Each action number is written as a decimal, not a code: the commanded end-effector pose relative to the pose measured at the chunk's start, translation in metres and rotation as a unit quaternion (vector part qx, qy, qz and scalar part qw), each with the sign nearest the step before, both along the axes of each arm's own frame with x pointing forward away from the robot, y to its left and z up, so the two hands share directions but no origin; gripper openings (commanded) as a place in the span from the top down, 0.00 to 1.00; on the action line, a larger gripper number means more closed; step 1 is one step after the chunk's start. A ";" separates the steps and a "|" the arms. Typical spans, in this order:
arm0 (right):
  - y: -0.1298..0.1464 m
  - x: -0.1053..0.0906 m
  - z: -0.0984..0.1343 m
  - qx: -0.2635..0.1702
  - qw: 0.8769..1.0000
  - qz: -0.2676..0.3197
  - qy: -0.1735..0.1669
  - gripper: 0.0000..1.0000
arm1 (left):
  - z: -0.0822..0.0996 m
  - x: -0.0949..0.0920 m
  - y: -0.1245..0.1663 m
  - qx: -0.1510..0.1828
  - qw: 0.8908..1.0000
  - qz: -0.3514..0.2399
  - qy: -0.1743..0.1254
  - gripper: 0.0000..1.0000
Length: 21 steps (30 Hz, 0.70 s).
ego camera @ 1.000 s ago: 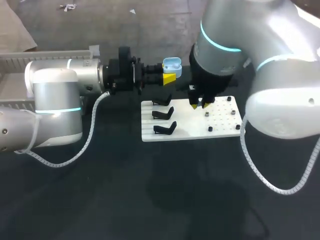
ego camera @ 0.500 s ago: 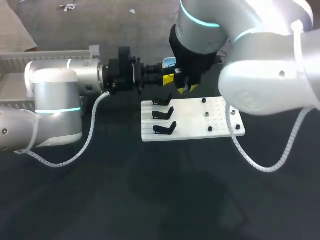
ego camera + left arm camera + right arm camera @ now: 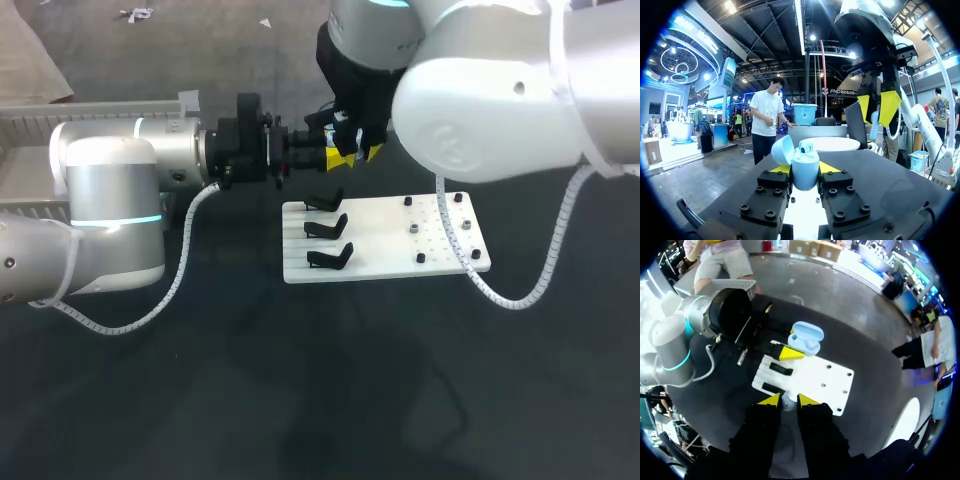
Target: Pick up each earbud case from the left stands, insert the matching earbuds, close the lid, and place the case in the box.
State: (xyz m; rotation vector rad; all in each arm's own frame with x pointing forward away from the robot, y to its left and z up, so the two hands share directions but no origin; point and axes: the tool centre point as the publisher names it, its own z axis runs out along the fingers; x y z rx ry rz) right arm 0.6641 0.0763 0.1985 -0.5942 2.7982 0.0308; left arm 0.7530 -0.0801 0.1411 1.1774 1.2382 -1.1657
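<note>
L pincer (image 3: 804, 169) is clamped on the light-blue earbud case (image 3: 805, 176), lid open, held above the desk (image 3: 200, 380) just behind the white board (image 3: 400, 262). R pincer (image 3: 789, 400) is closed on a small pale earbud (image 3: 788, 402), raised above & beside the case, apart from it. Three black stands (image 3: 328, 228) are set at the board's end toward the L arm.
</note>
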 end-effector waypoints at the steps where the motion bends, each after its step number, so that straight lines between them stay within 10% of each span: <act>1: 0.003 0.003 0.001 -0.007 1.000 0.000 0.014 1.00 | -0.001 -0.001 0.000 -0.001 1.000 0.002 -0.002 1.00; 21: 0.004 0.018 0.016 0.000 1.000 0.006 -0.007 1.00 | -0.001 -0.001 0.000 -0.001 1.000 0.002 -0.002 1.00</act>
